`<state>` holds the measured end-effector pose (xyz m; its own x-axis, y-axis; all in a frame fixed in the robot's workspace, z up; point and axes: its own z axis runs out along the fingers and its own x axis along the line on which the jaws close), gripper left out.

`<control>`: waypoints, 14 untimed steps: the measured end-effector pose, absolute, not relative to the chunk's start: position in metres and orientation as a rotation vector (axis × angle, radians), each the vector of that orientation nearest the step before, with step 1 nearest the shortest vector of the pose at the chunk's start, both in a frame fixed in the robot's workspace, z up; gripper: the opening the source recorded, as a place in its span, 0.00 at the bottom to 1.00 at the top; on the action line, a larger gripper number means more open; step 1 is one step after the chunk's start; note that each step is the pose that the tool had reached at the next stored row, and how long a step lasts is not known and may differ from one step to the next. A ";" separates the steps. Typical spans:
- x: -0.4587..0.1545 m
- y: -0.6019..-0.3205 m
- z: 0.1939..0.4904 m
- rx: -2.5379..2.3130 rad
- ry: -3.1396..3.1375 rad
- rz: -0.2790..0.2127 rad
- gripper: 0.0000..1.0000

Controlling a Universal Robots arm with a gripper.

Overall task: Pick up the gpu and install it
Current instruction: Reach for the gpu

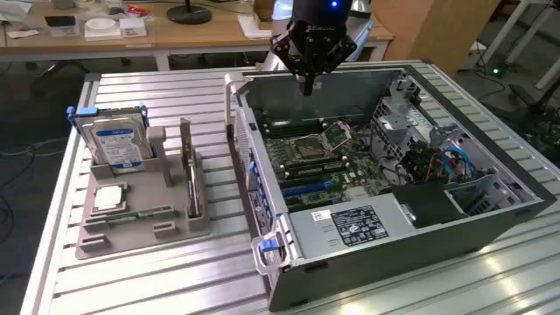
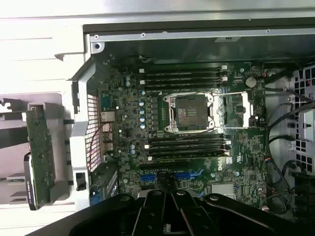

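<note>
Closed gripper (image 2: 170, 195) above motherboard (image 2: 129, 129), gpu (image 1: 189, 174) apart

A slatted metal table (image 1: 175, 275) spans the frame. On it, a grey holder (image 1: 131, 233) sits at left and an open computer case (image 1: 420, 252) at centre-right.

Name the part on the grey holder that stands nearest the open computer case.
The gpu: the thin card upright on edge. The blue-labelled hard drive stands farther off, toward the exterior view's left.
</note>
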<state>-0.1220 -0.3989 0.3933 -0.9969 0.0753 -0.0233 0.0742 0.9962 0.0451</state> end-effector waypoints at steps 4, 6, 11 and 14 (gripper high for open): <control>-0.122 -0.399 0.393 0.117 3.114 0.069 0.10; -0.123 -0.399 0.393 0.117 3.114 0.069 0.10; -0.128 -0.399 0.393 0.117 3.114 0.069 0.10; -0.131 -0.399 0.393 0.117 3.114 0.069 0.10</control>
